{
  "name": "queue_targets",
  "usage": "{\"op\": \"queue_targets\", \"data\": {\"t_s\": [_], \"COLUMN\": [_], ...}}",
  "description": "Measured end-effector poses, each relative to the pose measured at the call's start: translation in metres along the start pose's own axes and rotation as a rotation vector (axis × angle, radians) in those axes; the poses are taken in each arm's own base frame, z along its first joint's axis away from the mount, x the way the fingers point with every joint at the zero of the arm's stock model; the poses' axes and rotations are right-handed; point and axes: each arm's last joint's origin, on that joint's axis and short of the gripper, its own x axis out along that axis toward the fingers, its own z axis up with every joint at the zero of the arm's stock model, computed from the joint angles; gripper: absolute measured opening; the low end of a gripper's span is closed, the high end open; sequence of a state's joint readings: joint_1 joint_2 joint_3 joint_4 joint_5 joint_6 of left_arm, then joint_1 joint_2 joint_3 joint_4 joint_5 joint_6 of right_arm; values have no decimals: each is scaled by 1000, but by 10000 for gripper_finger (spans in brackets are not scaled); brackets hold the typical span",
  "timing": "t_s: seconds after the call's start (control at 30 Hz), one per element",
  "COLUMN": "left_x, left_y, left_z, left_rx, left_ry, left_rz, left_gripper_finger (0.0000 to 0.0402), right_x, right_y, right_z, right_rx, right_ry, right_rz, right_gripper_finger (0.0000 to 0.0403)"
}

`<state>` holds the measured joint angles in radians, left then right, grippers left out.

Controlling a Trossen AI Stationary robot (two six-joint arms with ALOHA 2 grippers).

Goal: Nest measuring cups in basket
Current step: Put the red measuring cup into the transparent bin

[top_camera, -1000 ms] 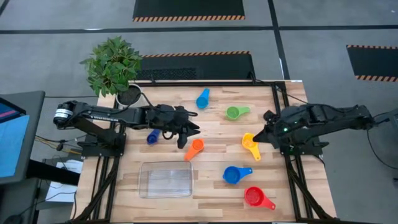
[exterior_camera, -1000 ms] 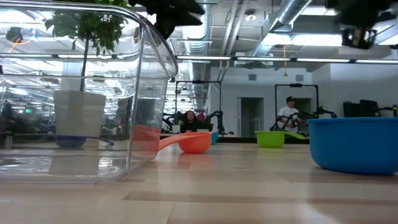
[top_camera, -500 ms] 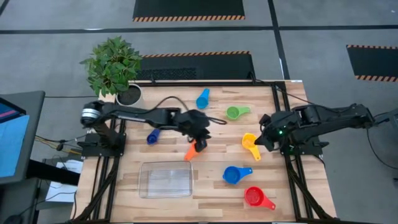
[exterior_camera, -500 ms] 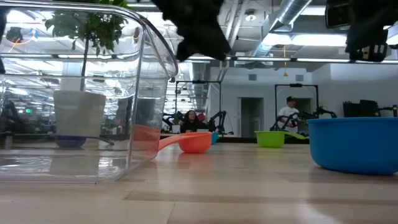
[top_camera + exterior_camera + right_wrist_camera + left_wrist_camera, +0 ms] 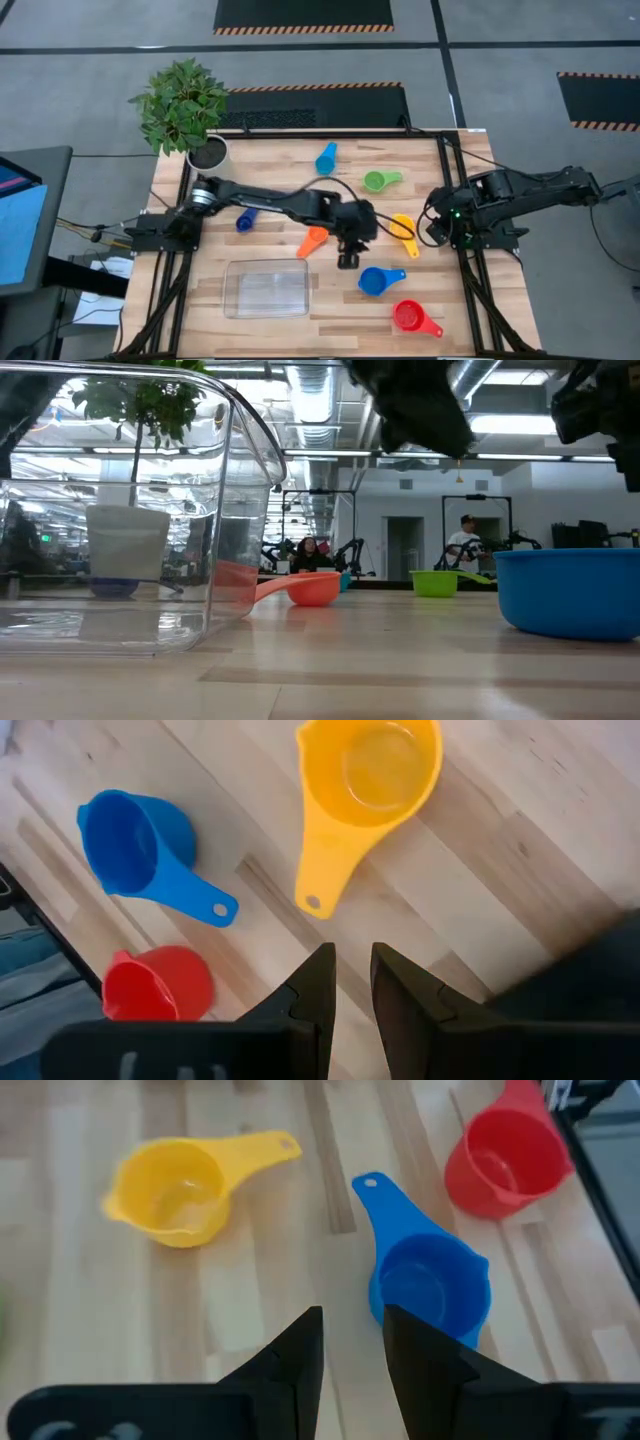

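Several measuring cups lie apart on the wooden table: light blue, green, yellow, orange, dark blue, blue and red. The clear basket stands near the front edge. My left gripper hangs above the table between the orange and blue cups, pointing slantwise down at the blue cup. Its fingers are open by a narrow gap and hold nothing. My right gripper hovers at the right edge beside the yellow cup, narrowly open and holding nothing.
A potted plant in a white pot stands at the far left corner. Black frame rails run along the left and right table edges. Bare wood lies between the basket and the blue cup.
My left arm has stretched out toward the table's right edge and a little toward its near edge. It has gone from beside the dark blue cup, past the orange cup, to a spot near the blue cup, sinking and tipping downward. My right gripper has tipped further downward at the right edge.
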<state>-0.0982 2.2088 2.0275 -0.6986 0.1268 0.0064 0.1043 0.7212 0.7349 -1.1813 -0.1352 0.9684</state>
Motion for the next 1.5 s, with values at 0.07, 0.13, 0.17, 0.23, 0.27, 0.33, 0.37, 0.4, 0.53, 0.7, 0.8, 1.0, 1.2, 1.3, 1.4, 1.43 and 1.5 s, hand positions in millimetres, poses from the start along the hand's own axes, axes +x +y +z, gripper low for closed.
{"op": "queue_targets", "data": {"t_s": [0.07,0.13,0.17,0.23,0.27,0.33,0.37,0.4,0.53,0.7,0.8,1.0,1.2,1.3,1.4,1.43,1.5], "left_x": [13,22,27,34,39,48,51,54,59,62,63,76,87,90,96,100,102], "left_y": [-1,-3,-4,-6,-6,-6,-6,-8,-22,-51,-64,-72,-67,-63,-59,-58,-56], "left_z": [0,3,4,8,9,12,13,15,23,24,20,8,1,-5,-14,-17,-19], "left_rx": [-31,-44,-48,-40,-37,-61,-80,-94,-82,-9,68,116,123,121,121,125,139], "left_ry": [42,56,66,53,47,41,32,21,-64,-81,-61,5,40,95,156,174,184], "left_rz": [-4,-8,-9,-10,-14,-36,-62,-95,-181,-180,-109,-44,-4,7,5,6,16], "left_gripper_finger": [94,94,94,94,94,94,94,94,94,94,94,94,94,94,94,94,94], "right_x": [0,0,0,0,0,0,0,0,0,0,0,0,0,0,0,0,0], "right_y": [-1,-1,-1,-1,-1,-1,-2,-2,-2,-2,-2,-2,-1,-2,-2,-2,-1], "right_z": [0,-1,-1,-1,-1,-1,-1,-1,-1,-1,-1,-1,-1,-1,-1,-1,-1], "right_rx": [2,2,2,2,2,3,3,3,-21,-28,-28,-20,-7,2,2,2,2], "right_ry": [3,3,5,5,6,8,9,9,9,9,9,9,8,8,8,8,7], "right_rz": [-4,-5,-7,-8,-9,-12,-13,-13,-14,-15,-15,-14,-12,-13,-13,-13,-12], "right_gripper_finger": [93,93,93,93,93,93,93,93,93,93,93,93,93,93,93,93,93]}}
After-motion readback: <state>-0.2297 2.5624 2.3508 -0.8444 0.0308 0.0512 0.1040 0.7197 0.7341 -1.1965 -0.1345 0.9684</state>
